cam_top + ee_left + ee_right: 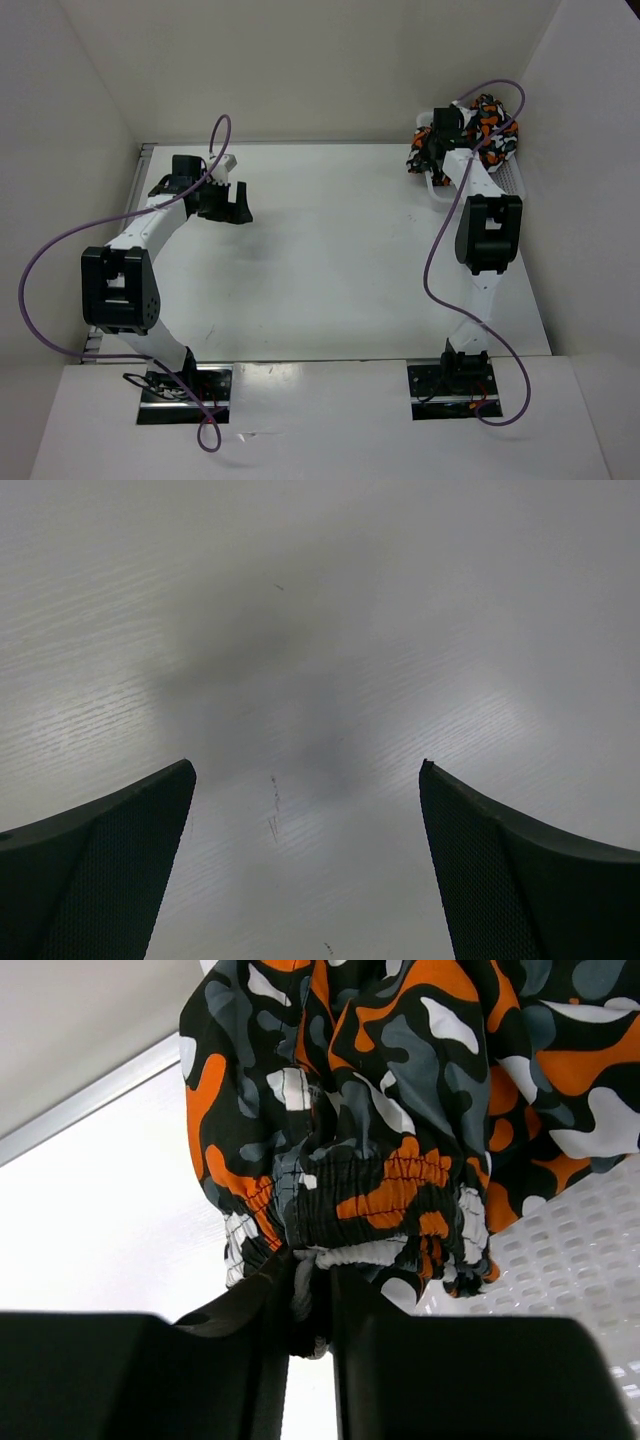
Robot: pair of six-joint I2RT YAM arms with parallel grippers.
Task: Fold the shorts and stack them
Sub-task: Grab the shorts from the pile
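We see a pale, faintly scratched bench. At left, the left end effector hangs wide open above it. Upper right, the right end effector pinches the shorts at a mesh basket; white walls behind.

The white worktop carries one white mesh basket, tucked into its far right corner.

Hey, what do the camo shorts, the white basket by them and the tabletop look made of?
The shorts look like thin soft fabric, matte: they drape in folds, with a gathered elastic waistband. The basket is probably moulded plastic, white, with a regular grid of holes. The tabletop is likely white laminate, satin sheen, faint grain-like lines.
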